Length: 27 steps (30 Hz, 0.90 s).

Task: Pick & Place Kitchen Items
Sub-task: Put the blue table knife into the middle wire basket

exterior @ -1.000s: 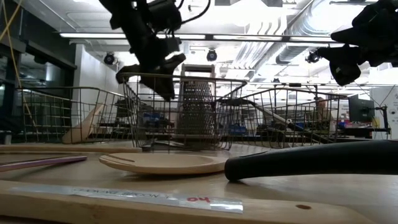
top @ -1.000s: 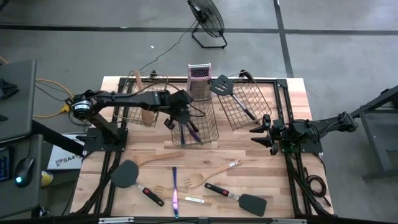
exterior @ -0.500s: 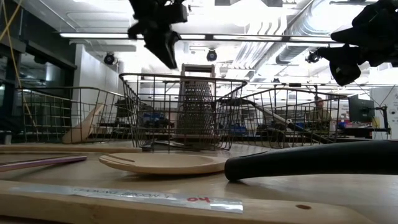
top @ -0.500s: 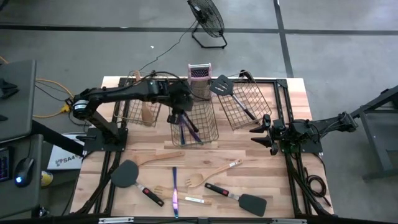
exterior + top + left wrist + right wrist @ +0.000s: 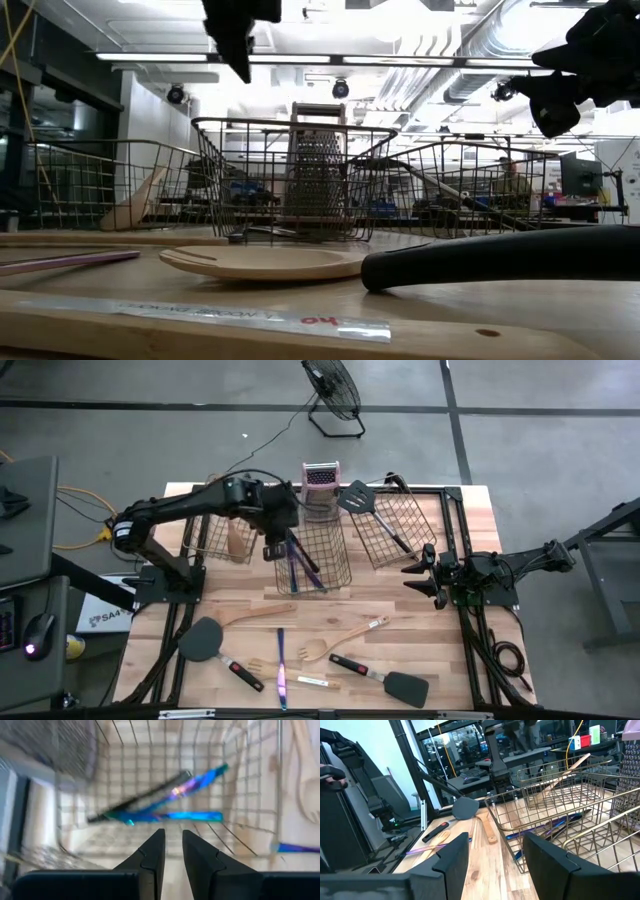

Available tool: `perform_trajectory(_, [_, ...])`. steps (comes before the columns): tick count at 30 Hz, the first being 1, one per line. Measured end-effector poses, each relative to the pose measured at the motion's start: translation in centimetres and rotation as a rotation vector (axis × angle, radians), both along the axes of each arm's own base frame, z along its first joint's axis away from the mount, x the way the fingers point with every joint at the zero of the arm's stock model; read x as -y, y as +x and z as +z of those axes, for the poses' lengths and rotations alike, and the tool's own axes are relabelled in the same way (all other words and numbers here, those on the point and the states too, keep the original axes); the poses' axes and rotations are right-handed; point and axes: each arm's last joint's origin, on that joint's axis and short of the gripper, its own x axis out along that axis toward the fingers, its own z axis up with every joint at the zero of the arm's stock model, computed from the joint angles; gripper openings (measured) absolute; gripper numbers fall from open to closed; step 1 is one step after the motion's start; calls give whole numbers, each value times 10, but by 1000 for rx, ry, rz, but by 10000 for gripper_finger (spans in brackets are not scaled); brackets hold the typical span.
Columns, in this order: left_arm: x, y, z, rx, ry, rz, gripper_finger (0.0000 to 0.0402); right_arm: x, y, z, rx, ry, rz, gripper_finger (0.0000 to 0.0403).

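Note:
My left gripper (image 5: pixel 276 550) (image 5: pixel 173 838) hangs high above the left rim of the middle wire basket (image 5: pixel 344 574), empty, its fingers closed to a thin gap. Below it, slim iridescent cutlery (image 5: pixel 172 800) (image 5: pixel 304 567) lies on the basket's floor. My right gripper (image 5: pixel 426 575) (image 5: pixel 497 845) waits open and empty beside the right basket (image 5: pixel 400 530). On the near table lie two black spatulas (image 5: pixel 205 641) (image 5: pixel 392 682), a wooden spatula (image 5: pixel 258 615), a wooden fork (image 5: pixel 338 642) and an iridescent piece (image 5: pixel 281 665).
A metal box grater (image 5: pixel 320 478) stands inside the far end of the middle basket. The left basket (image 5: pixel 205 540) holds a wooden spoon (image 5: pixel 237 542). A black spatula (image 5: pixel 361 500) juts out of the right basket's far end. A floor fan (image 5: pixel 332 390) stands beyond the table.
My left gripper has risen out of the middle basket and gone a little toward the table's left edge. Its fingers have stayed at a thin gap. The cutlery stays in the basket.

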Motion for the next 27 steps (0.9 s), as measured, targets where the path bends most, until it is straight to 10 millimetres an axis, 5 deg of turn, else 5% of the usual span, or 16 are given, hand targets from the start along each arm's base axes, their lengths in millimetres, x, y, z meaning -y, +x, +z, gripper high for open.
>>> perform_trajectory(27, [166,-19,1,21,-212,287,65,0,0,0,0,0,0,180])
